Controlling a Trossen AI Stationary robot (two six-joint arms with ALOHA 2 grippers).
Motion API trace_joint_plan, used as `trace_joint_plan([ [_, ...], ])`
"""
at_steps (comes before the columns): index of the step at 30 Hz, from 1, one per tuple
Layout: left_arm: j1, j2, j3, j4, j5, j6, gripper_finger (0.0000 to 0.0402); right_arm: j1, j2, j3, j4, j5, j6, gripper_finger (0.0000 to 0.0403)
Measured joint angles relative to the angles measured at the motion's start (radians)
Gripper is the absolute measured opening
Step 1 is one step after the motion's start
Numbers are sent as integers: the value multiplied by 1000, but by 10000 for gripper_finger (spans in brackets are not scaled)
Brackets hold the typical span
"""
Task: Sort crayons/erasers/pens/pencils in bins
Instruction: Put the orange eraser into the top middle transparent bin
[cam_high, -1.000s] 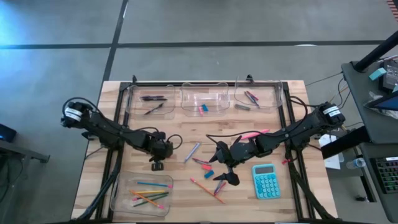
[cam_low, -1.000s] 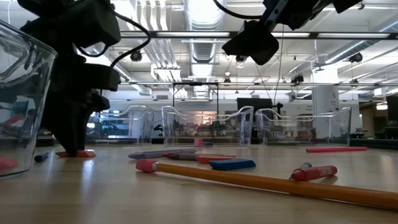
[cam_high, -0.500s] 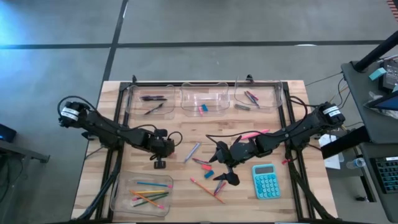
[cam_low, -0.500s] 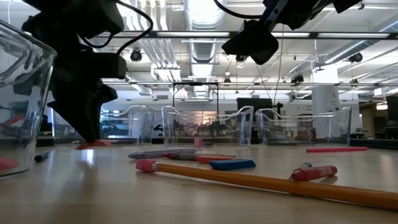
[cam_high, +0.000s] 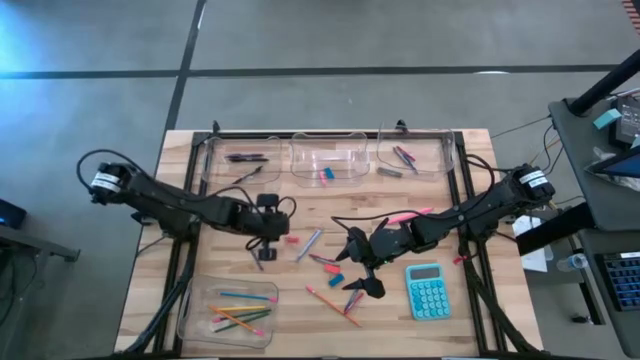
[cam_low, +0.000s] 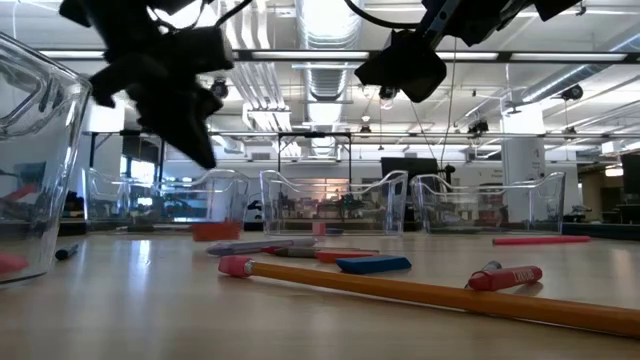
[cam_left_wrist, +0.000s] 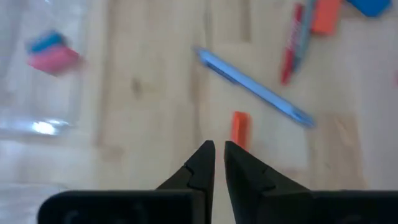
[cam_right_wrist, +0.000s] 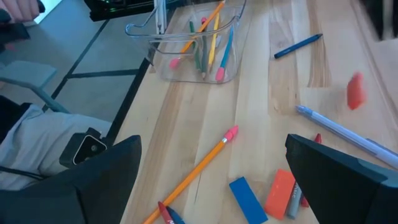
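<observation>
Writing could be seen on the short red stick in the low view. The left gripper (cam_high: 262, 252) hung left of centre in the high view, fingers nearly together and empty. A small red eraser (cam_high: 292, 240) lay just right of it, long axis running left-right. The right gripper (cam_high: 362, 265) hovered wide open, empty, over the scattered sticks at centre.

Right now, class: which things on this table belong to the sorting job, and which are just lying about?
Belongs to the job:
pencil bin
pen bin
eraser bin
crayon bin
orange pencil
blue eraser
small red piece

Lying about:
teal calculator
</observation>
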Motion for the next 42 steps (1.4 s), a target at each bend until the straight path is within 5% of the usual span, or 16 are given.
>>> trace_joint_plan([
  [4, 47, 0, 46, 2, -26, 48, 7, 0, 0, 0, 0, 0, 0, 384],
  [11, 80, 16, 51, 20, 88, 28, 7, 4, 0, 0, -4, 0, 0, 384],
  [25, 69, 282, 55, 130, 140, 24, 112, 4, 0, 0, -3, 0, -14, 384],
  [42, 69, 352, 74, 136, 135, 24, 116, 4, 0, 0, -9, 0, -14, 384],
])
